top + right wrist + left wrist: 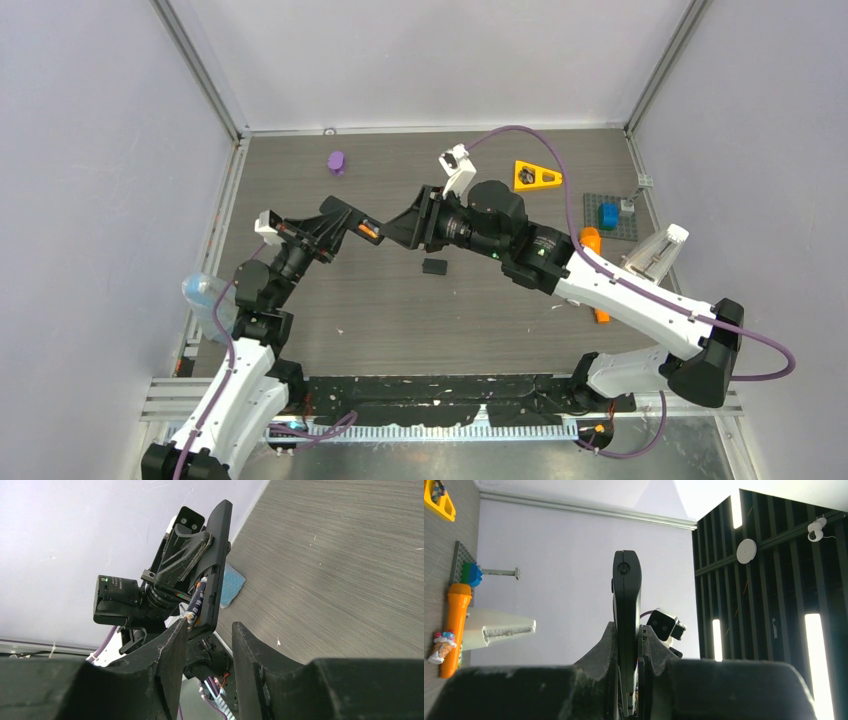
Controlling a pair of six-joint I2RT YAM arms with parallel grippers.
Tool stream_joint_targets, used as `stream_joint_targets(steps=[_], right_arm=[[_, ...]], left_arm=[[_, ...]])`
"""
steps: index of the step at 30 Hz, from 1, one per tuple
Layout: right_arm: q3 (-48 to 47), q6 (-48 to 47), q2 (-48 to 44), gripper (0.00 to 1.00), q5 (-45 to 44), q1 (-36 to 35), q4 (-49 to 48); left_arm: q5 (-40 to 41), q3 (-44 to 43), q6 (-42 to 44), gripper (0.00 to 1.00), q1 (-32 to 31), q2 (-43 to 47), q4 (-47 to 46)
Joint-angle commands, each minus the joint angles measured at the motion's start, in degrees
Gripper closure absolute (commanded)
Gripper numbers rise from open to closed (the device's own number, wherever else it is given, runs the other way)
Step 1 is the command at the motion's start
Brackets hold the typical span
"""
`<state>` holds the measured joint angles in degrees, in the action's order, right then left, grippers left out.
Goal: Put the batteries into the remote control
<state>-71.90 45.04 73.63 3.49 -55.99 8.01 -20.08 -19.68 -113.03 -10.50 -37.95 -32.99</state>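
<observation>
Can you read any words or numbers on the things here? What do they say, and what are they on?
No word, number or sign here can be read.
battery in the remote control: has some print on it, too small to read.
clear wedge: has a row of fine marks like a ruler's, too blurred to read.

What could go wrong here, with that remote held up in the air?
The battery looks only partly seated in the remote control, which the left claw holds off the table, so it might drop out. The right claw stands open right beside it; a push off-line could twist the remote in that grip.
</observation>
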Motion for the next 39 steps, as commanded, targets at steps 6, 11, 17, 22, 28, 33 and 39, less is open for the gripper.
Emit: stream_joint_targets(steps=[6, 11, 17, 22, 28, 33, 39], right_arm=[[-3.38, 0.77, 0.85, 0.57, -2.99, 0.11, 1.95], [-3.65, 1.29, 0.88, 0.57, -3.31, 0.33, 2.93], [-4.48, 1.11, 1.5, 0.57, -5.77, 0.35, 4.86], [-6.07, -0.09, 2.96, 0.57, -6.22, 0.35, 7.96], [-8.62, -1.47, 4.62, 0.6, -7.06, 0.26, 12.28], [-11.21, -2.69, 4.88, 0.62, -8.08, 0.26, 16.2], [-9.74, -2.69, 0.99, 0.52, -7.66, 0.72, 13.93]], left_arm=[[-0.66, -1.59, 0.79, 1.0, -0.18, 1.19, -3.07], [-0.8, -1.73, 1.27, 1.0, -0.13, 1.51, -2.55], [-1.43, -2.2, 1.58, 1.0, -0.18, 1.35, -2.51], [-1.8, -2.72, 2.26, 1.0, -0.14, 1.13, -2.51], [-1.94, -3.2, 3.65, 1.0, -0.13, 0.89, -2.53], [-1.4, -4.3, 7.25, 1.0, -0.14, 0.88, -1.22], [-1.26, -6.0, 14.73, 1.0, -0.05, 0.63, 0.82]])
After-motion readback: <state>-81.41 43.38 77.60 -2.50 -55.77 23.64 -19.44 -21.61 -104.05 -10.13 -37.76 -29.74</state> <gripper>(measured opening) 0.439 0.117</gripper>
